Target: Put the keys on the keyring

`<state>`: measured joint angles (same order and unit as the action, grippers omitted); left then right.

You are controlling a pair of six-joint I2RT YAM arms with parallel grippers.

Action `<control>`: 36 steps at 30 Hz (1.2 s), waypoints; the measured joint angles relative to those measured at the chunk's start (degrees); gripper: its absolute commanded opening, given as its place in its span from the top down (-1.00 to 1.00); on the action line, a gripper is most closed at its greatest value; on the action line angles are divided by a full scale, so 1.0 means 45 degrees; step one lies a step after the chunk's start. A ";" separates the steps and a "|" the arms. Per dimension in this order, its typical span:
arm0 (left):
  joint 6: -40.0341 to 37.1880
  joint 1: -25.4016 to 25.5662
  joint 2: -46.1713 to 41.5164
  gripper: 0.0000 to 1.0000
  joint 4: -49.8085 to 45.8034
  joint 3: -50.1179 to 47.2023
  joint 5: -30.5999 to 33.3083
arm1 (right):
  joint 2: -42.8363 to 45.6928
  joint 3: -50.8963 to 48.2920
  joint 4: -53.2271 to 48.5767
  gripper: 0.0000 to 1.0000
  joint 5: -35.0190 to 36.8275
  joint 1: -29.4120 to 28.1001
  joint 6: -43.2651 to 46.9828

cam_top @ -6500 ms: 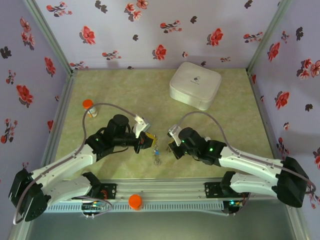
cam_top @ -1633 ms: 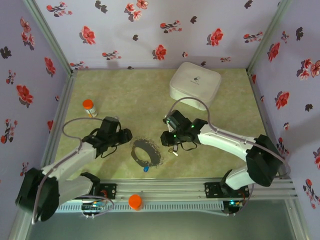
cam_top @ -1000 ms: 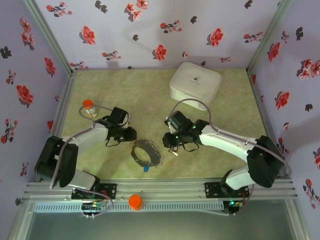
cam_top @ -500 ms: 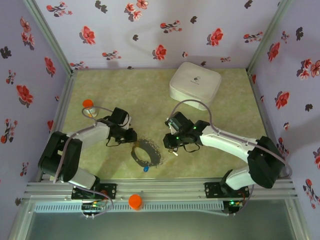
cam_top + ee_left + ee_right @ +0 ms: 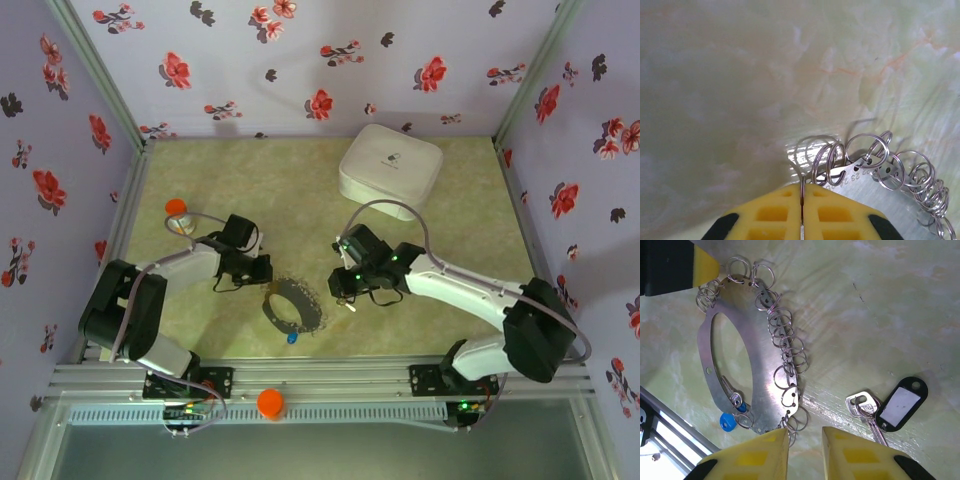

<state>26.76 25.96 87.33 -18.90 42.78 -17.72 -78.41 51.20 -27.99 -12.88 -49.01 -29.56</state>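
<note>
At the far-left end of the keyring, the left gripper has its yellow fingers pressed fully together, and the thin wire of one small loop on the rim is caught between them. This hold is very slight. If the arm lifts or pulls, the wire can slide out of the pads, or the whole keyring can swing and drag over the table, and then the loops are no longer where the other arm expects them. At the end of the keyring nearest the arm bases lies the blue-headed key, its blade pointing into the hole of the hoop. I cannot tell whether it is already threaded on a loop or only rests against it, so a tug on the keyring could leave it behind. Just to the right of the keyring hangs the right gripper, its jaws narrowly apart with nothing between them. The black-and-silver key lies flat on the table to the right of the keyring, near but not touching, with its black tag beside it. Because it is so flat and small, it can slip away under the fingers, or the fingers can take the tag instead, and the crowded loops can snag them.
</note>
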 measured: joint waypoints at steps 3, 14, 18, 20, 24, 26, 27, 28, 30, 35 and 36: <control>-0.0024 0.0000 0.0015 1.00 0.0058 0.0000 -0.0049 | 0.0146 -0.0063 -0.0010 0.52 0.0005 0.0000 0.0000; 0.1025 -0.0010 -0.2181 1.00 -0.0350 0.0355 0.0024 | 0.1292 -0.0126 -0.0039 0.48 0.0325 0.0000 0.0515; 0.2482 0.0024 -0.3288 1.00 -0.0534 0.1409 0.0029 | 0.1428 0.0131 0.0034 0.48 0.0486 0.0000 0.1462; 0.3293 0.0083 -0.3614 1.00 -0.0661 0.1705 0.0034 | 0.1457 0.0277 0.0403 0.47 0.0539 0.0000 0.1948; 0.4969 0.0306 -0.4114 1.00 -0.1122 0.2059 0.0083 | 0.1933 0.0175 0.2254 0.46 0.0641 0.0000 0.3143; 0.5722 0.0403 -0.4265 1.00 -0.1520 0.2375 0.0185 | 0.2331 -0.0214 0.3619 0.47 0.0719 -0.0039 0.3672; 0.6101 0.0452 -0.4337 1.00 -0.1671 0.2569 0.0257 | 0.2550 -0.0529 0.4439 0.47 0.0738 -0.0092 0.3997; 0.6450 0.0500 -0.4405 1.00 -0.1802 0.2749 0.0282 | 0.2705 -0.0821 0.5144 0.47 0.0801 -0.0160 0.4357; 0.7159 0.0631 -0.4464 1.00 -0.2108 0.3201 0.0359 | 0.2856 -0.1413 0.6411 0.47 0.0928 -0.0481 0.5328; 0.8728 0.0952 -0.4226 1.00 -0.3449 0.4687 0.0408 | 0.2531 -0.2297 0.8811 0.50 0.1175 -0.1316 0.7533; 0.8990 0.1025 -0.4109 1.00 -0.3764 0.5051 0.0403 | 0.2375 -0.2453 0.9384 0.51 0.1209 -0.1394 0.7980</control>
<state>67.22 30.57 68.84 -35.83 65.52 -15.90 -67.72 40.16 14.24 -7.44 -55.29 6.35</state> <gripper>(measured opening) 0.047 0.254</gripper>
